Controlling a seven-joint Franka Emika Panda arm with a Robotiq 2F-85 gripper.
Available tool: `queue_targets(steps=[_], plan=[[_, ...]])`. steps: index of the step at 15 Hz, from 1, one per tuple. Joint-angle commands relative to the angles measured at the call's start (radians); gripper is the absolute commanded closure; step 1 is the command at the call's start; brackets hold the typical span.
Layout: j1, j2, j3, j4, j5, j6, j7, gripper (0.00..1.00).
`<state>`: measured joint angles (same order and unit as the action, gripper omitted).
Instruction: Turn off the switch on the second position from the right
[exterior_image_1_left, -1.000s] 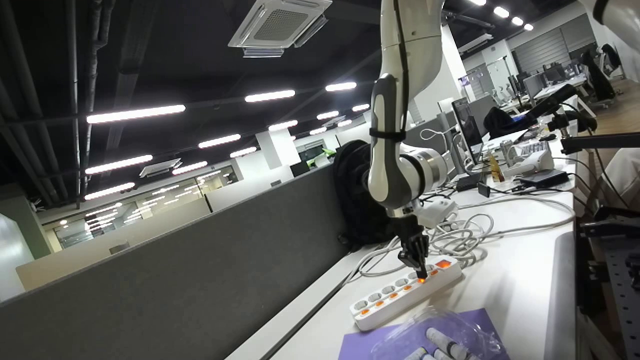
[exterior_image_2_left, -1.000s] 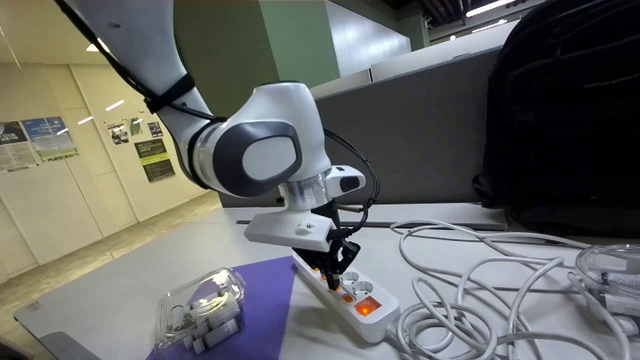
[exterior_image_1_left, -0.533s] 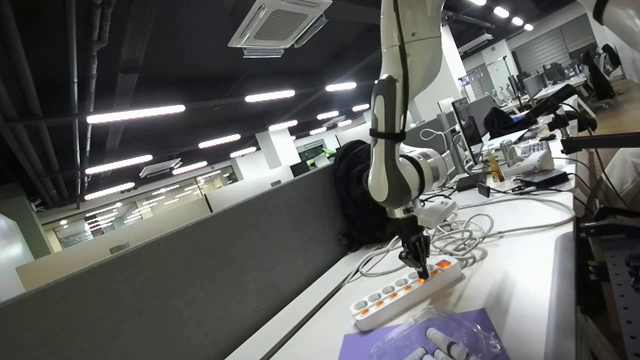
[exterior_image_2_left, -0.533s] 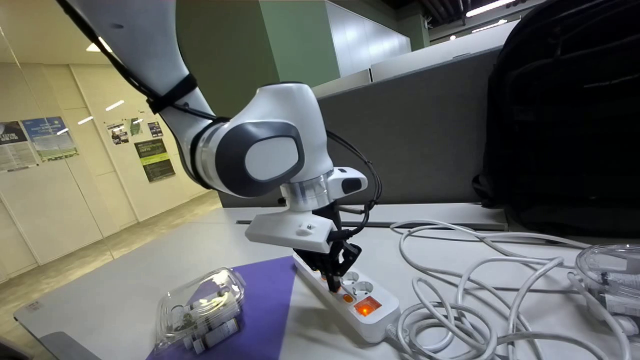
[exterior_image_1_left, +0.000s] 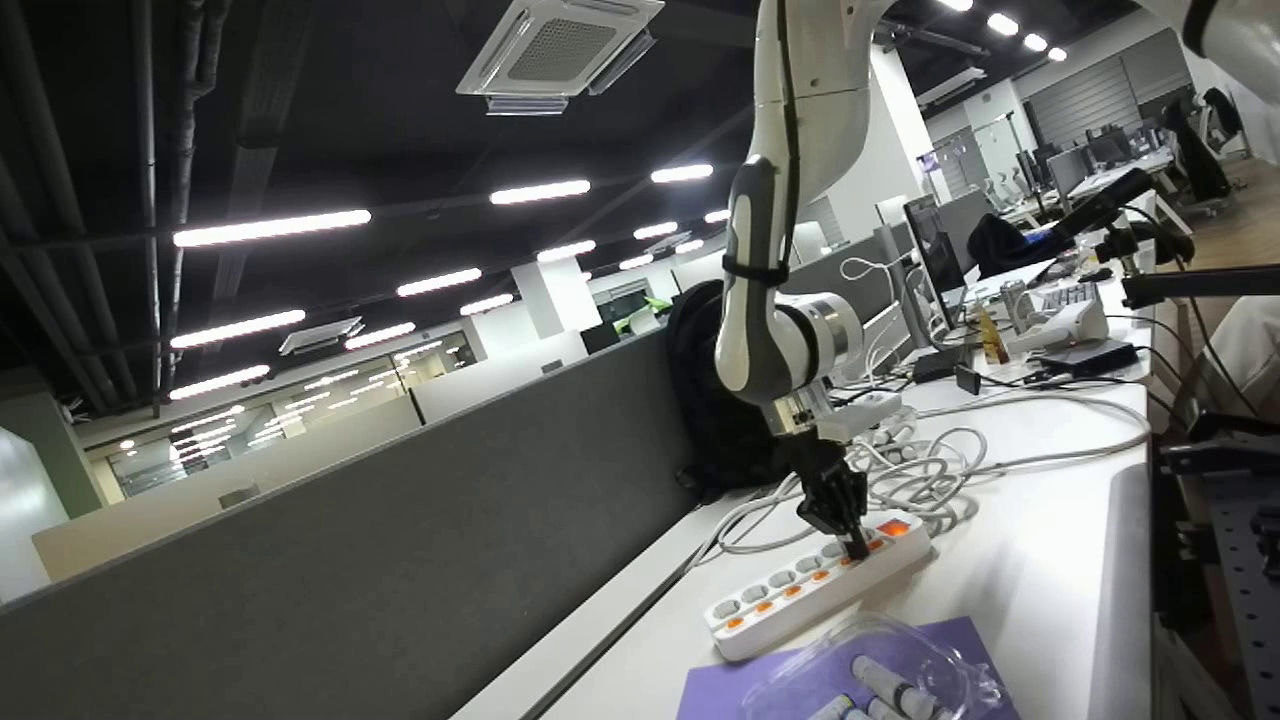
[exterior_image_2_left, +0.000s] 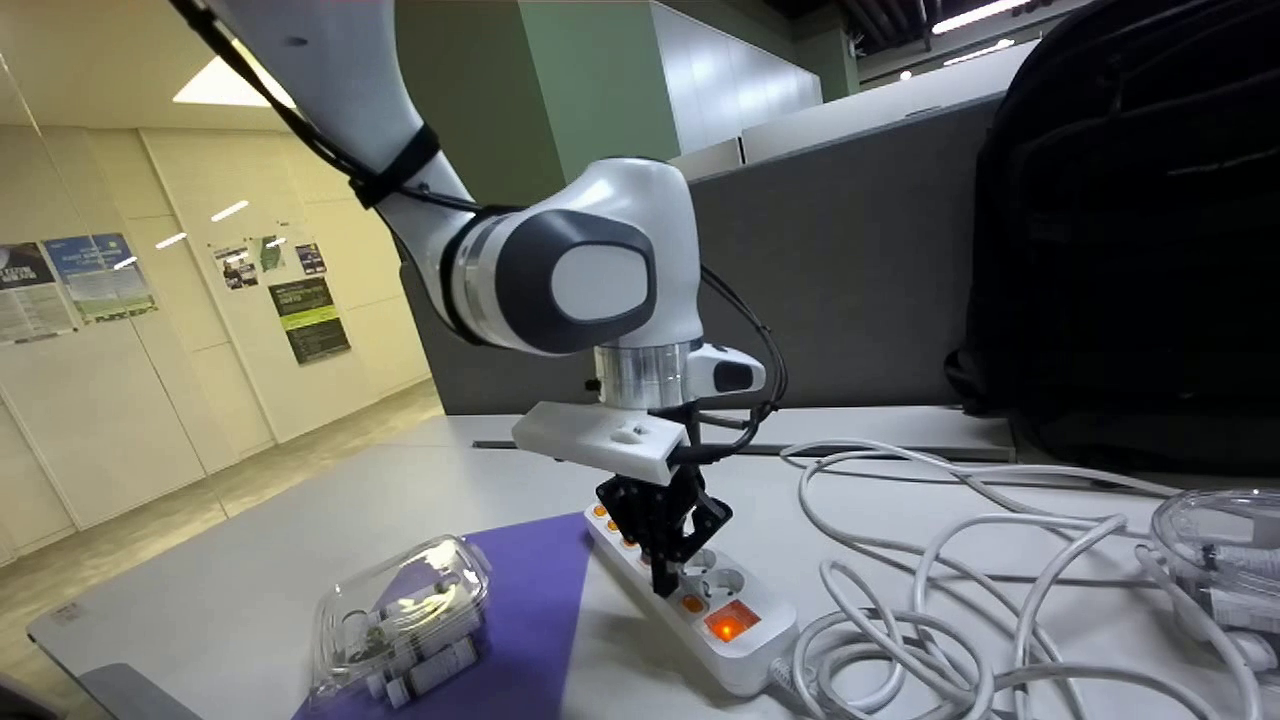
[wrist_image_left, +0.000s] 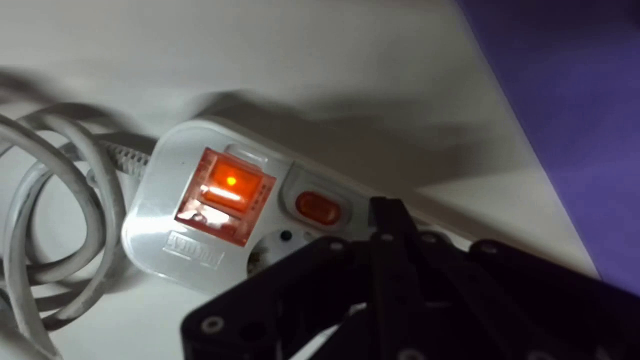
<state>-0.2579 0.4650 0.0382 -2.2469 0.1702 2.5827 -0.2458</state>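
The white power strip (exterior_image_1_left: 830, 597) lies on the table; it also shows in an exterior view (exterior_image_2_left: 745, 660) and the wrist view (wrist_image_left: 155, 220). It bears a row of small orange rockers and a large lit switch (wrist_image_left: 230, 187) at its cable end. My gripper (exterior_image_1_left: 859, 553) is shut and empty, pointing down, with its tips at the second small rocker (exterior_image_1_left: 846, 562) from that end. The fingertips show in an exterior view (exterior_image_2_left: 664, 588) and the wrist view (wrist_image_left: 387, 202), where they hide this rocker. Contact is unclear. The first small rocker (wrist_image_left: 318, 207) is visible beside the fingers.
White cable (exterior_image_2_left: 900, 600) lies coiled beyond the lit end. A purple sheet (exterior_image_2_left: 530, 620) with a clear plastic box of tubes (exterior_image_2_left: 405, 620) lies beside the strip. A grey partition (exterior_image_1_left: 450, 540) and a black backpack (exterior_image_2_left: 1120, 250) stand behind.
My arm has tilted and its fingertips have shifted slightly towards the table's front edge. The strip has shifted slightly. The bright glow at the rocker by my fingertips no longer shows.
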Motion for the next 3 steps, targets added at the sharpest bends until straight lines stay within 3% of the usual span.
queue_targets(steps=[1,3], plan=[[0.001,0.063,-0.009,0.082,0.04,-0.133,0.015,1.0],[-0.005,0.051,-0.005,0.087,0.066,-0.142,-0.01,1.0]])
